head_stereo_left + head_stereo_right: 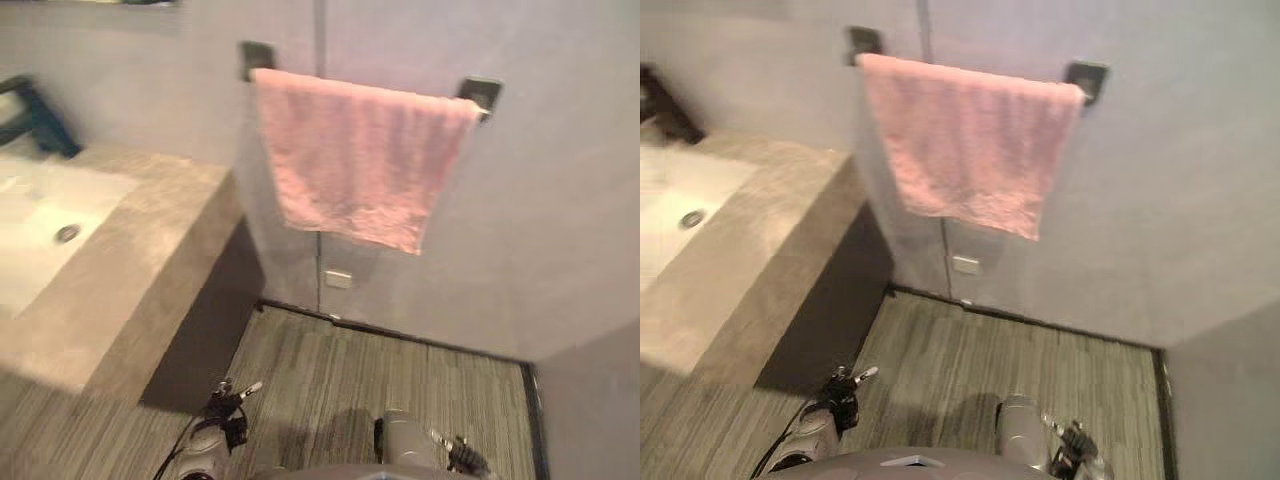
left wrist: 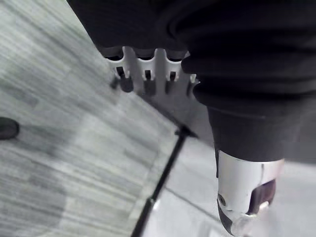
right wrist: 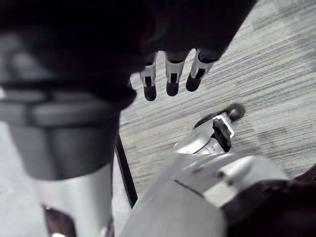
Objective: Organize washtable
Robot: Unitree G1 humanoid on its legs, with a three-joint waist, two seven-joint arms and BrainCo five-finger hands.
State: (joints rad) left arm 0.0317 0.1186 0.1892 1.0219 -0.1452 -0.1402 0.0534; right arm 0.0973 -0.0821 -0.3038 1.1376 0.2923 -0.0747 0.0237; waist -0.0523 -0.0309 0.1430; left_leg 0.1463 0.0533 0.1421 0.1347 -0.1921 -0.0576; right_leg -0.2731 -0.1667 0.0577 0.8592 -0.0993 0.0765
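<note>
Left wrist view, closest in: left hand [image 2: 145, 79] low over the striped floor [image 2: 59, 148], fingers straight and loose, holding nothing. Same for the right hand [image 3: 170, 79] in the right wrist view: straight fingers, empty.

Farther off, on the left, the stone bench [image 1: 150, 260] with its white sink [image 1: 40, 220] and dark tap [image 1: 40, 120]. Farthest of all, a pink towel [image 1: 350, 160] draped over the wall bar [image 1: 481, 93].

Probably time to turn toward the bench first. Best to step close, stand square to it, then lift both hands slowly.

No words to read anywhere; small white wall plate [image 1: 338, 279] under the towel looks blank.
</note>
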